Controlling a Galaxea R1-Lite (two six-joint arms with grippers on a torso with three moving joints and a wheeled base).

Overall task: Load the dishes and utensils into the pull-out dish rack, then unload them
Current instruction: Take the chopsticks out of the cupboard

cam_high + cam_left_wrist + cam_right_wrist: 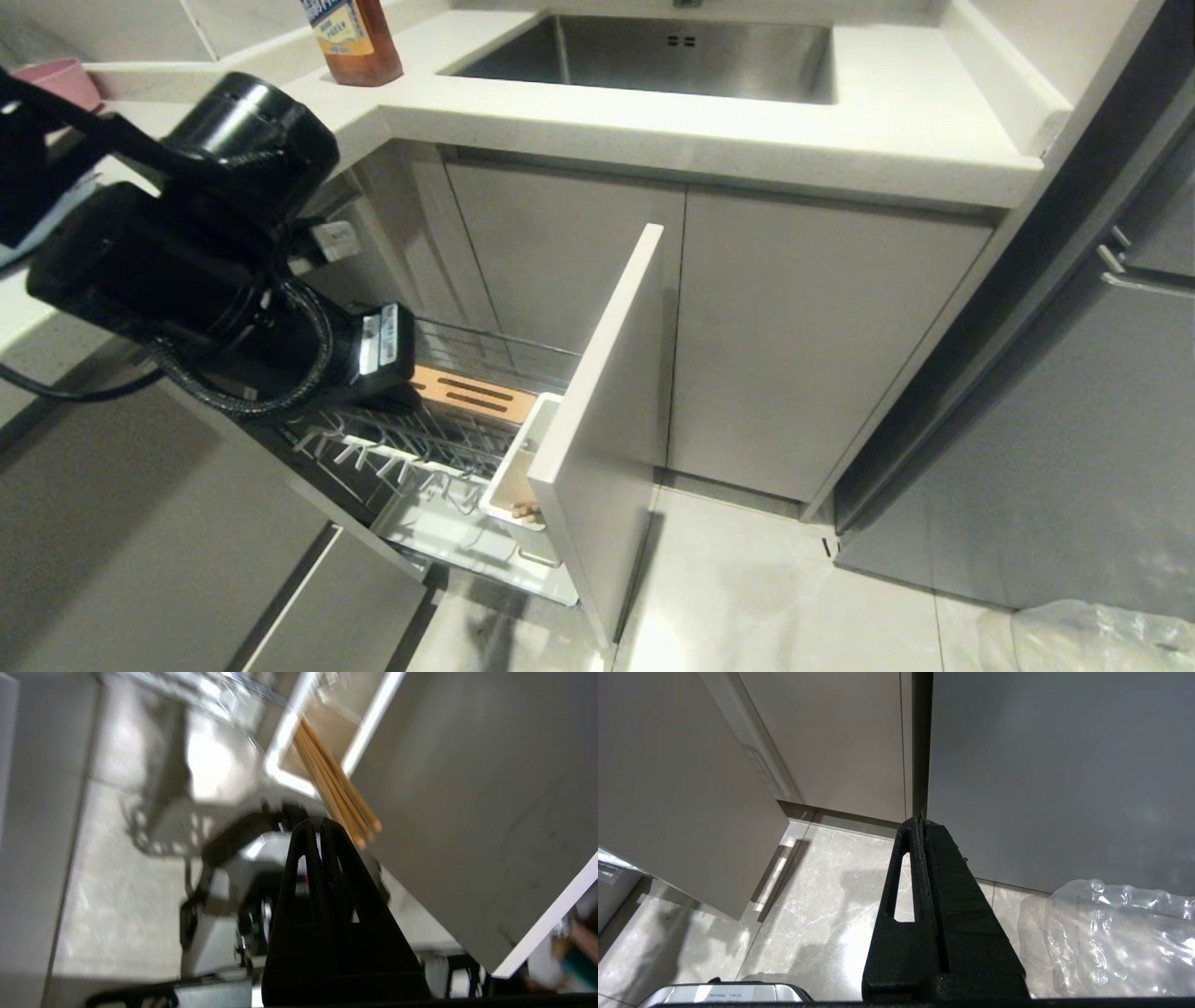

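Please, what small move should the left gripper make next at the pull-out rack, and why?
Probably open the fingers and ease toward the long thin light-wood chopsticks. They stand in the white utensil cup of the chrome wire pull-out rack, their tips just beyond the left gripper, which is shut and holds nothing. The right gripper is parked over the floor.

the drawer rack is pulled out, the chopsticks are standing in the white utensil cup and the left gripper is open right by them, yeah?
One thing is off: the left gripper is shut, its jaws pressed together, as the left wrist view shows. The rest holds: the pull-out dish rack is out and the chopsticks stand in the white utensil cup.
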